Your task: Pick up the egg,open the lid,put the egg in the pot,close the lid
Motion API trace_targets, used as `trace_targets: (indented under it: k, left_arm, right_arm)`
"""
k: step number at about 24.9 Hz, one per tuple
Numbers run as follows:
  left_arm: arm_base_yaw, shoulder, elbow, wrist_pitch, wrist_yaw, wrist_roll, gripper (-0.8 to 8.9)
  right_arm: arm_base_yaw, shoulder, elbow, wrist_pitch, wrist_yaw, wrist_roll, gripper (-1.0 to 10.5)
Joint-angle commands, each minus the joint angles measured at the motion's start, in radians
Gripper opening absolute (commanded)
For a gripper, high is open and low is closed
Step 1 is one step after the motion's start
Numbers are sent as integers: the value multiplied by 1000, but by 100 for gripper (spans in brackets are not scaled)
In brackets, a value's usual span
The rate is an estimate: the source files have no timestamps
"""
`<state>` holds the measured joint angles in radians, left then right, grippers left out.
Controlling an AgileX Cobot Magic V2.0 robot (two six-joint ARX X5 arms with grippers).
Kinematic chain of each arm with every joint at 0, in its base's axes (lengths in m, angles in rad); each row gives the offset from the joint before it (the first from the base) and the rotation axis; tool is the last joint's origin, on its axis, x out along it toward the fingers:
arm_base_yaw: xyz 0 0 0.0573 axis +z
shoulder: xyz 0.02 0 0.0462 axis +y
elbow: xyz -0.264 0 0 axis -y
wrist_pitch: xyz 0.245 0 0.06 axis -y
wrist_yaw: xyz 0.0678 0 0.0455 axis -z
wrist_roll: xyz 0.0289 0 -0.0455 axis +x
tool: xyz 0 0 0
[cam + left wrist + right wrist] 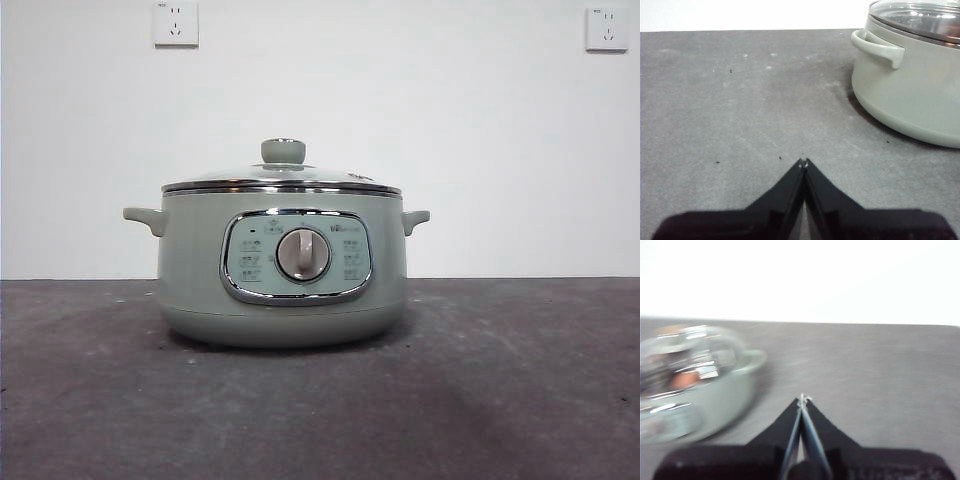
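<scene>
A small reddish-brown egg [684, 380] was visible only in the blurred right wrist view, as a warm-toned blur behind the glass, apparently inside the pot; the front view did not show it. The round clear glass lid [281, 176] with its shiny metal rim and sage-green knob sat level and closed on the large sage-green electric cooking pot [190, 270], which stood upright on the dark grey textured table [520, 400]. The pot's chrome-framed control panel [296, 256] and silver dial [302, 254] faced the front camera, with a small side handle projecting at each side. The left gripper [803, 162] hung over bare table beside the pot, well apart from its near handle [880, 47], with its two black jaws pressed together and holding nothing. The right gripper [802, 399] was likewise over bare table on the pot's other side, clear of it, its jaws pressed together and empty. Neither arm appeared in the front view. Two white wall sockets [176, 22] were mounted on the white wall behind.
</scene>
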<state>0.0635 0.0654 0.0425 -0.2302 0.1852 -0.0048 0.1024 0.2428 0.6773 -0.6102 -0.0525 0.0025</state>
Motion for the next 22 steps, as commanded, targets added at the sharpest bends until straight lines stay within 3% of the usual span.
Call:
trace_targets:
  k: [1,10,22]
  left_arm:
    - [3,0,-10,6,-2,-8,-4]
    - [3,0,-10,7,-2,-8,-4]
    - [3,0,-10,6,-2,-8,-4]
  right_arm:
    - [-66,-82,-194,153,0,-5,4]
    - [-90,-235,-520,310,0,-5,4]
    - [-90,-235,-632,343,0,-2,4]
